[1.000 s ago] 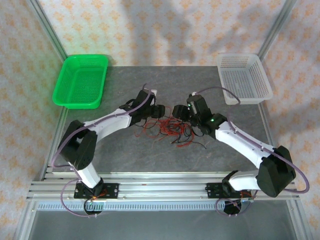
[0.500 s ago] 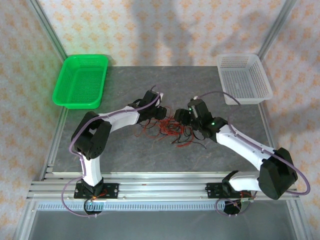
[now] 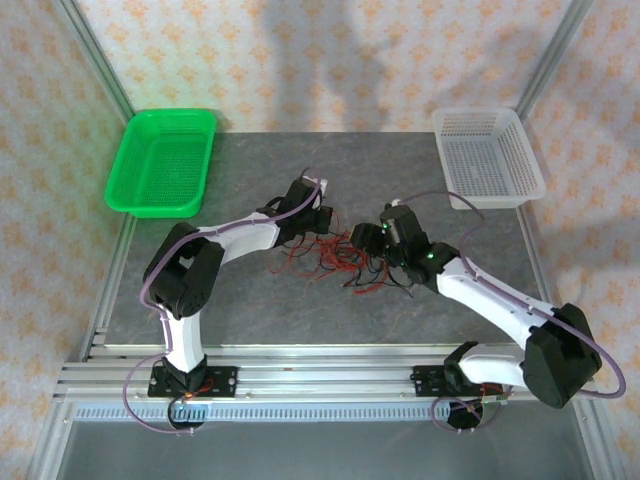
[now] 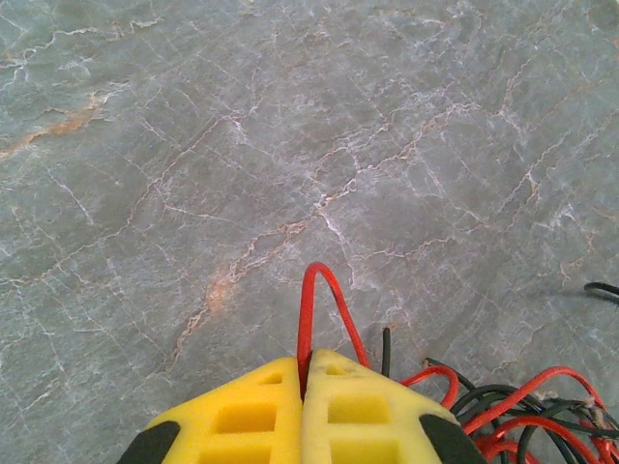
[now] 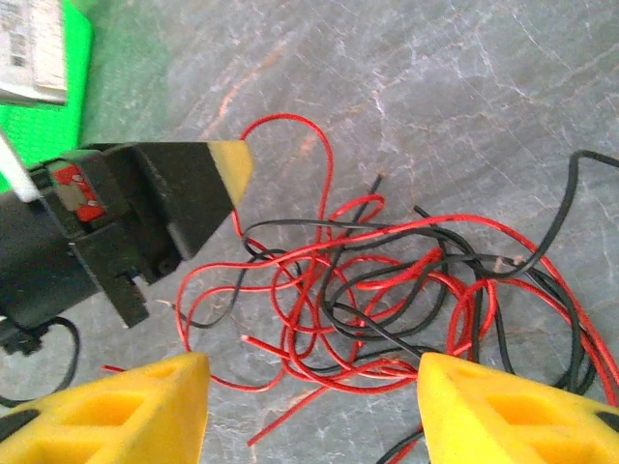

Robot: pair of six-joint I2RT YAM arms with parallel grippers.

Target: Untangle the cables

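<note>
A grey, marble-veined table [image 3: 250,300] stands before patterned wallpaper. At its far left corner sits a green basket [image 3: 162,162], at its far right a white basket [image 3: 490,157]; each shows a bare mesh floor. The cables [image 3: 345,258], thin red and black wires, lie in a loose tangle mid-table between the left gripper [image 3: 320,222] and the right gripper [image 3: 362,240].

From above the fingers are too small to read. The left wrist view shows the left gripper's yellow pads [image 4: 242,416] pressed together on one red cable [image 4: 319,300], which arches out from between them in a loop, with the rest of the tangle just to the right. The right wrist view shows the right gripper's pads [image 5: 145,406] spread wide, one on each side of the heap and gripping nothing. The left gripper's dark body and yellow tip lie beyond the heap.
</note>
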